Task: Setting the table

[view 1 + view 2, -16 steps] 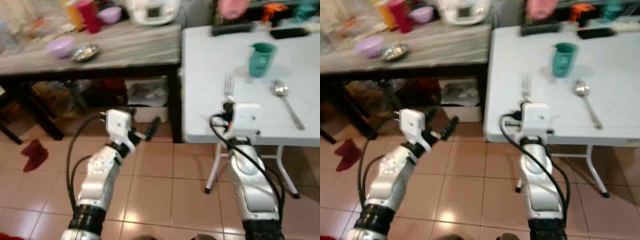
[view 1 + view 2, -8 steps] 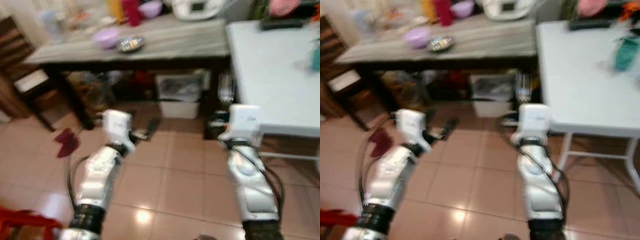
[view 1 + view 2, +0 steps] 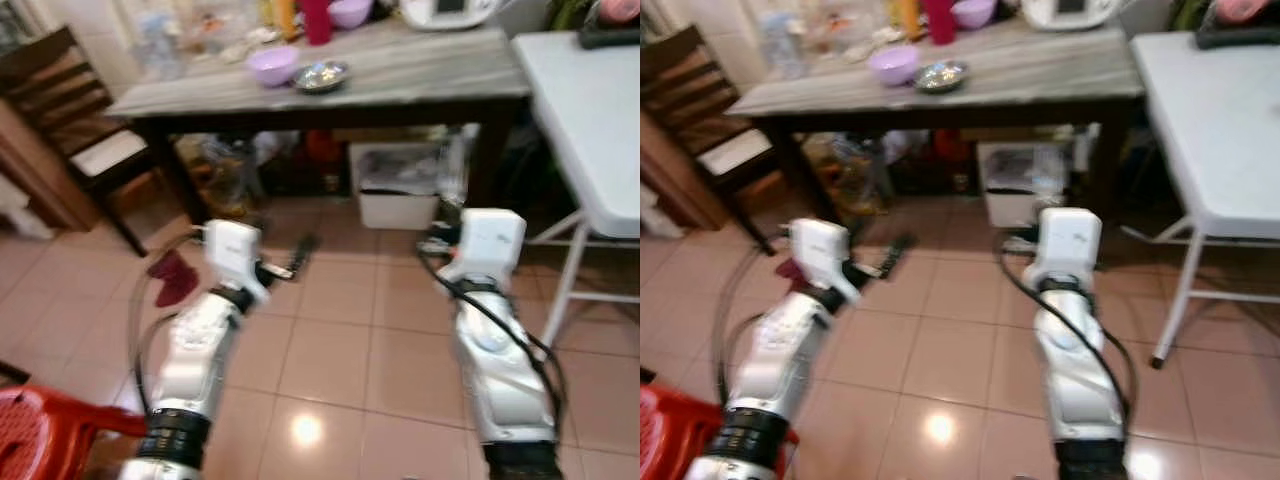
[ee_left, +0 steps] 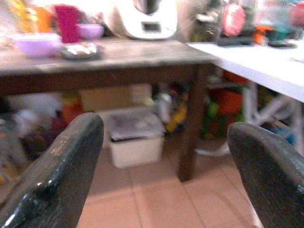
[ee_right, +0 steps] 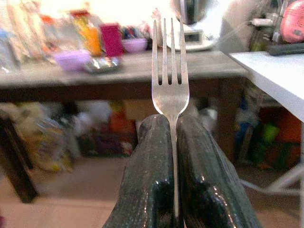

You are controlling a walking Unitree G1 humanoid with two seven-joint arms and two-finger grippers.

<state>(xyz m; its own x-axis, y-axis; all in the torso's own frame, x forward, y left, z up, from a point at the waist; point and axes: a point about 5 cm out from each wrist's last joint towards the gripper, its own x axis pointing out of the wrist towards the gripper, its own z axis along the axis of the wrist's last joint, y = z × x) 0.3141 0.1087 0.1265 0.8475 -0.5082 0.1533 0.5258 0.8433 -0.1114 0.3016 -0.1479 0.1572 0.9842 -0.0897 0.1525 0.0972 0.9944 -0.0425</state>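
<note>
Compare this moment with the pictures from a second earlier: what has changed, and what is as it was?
The head camera has swung left, off the white table and toward the wooden table; the cup and spoon have left the frame through that turn. The right gripper stays shut on the fork, now over the floor rather than the table edge. The left gripper remains open, holding nothing.

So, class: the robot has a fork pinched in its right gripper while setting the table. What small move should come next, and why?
Probably move forward toward the wooden table. The right gripper is shut on the fork, and the head view faces the dark wooden table, with the white one at its right edge.
</note>
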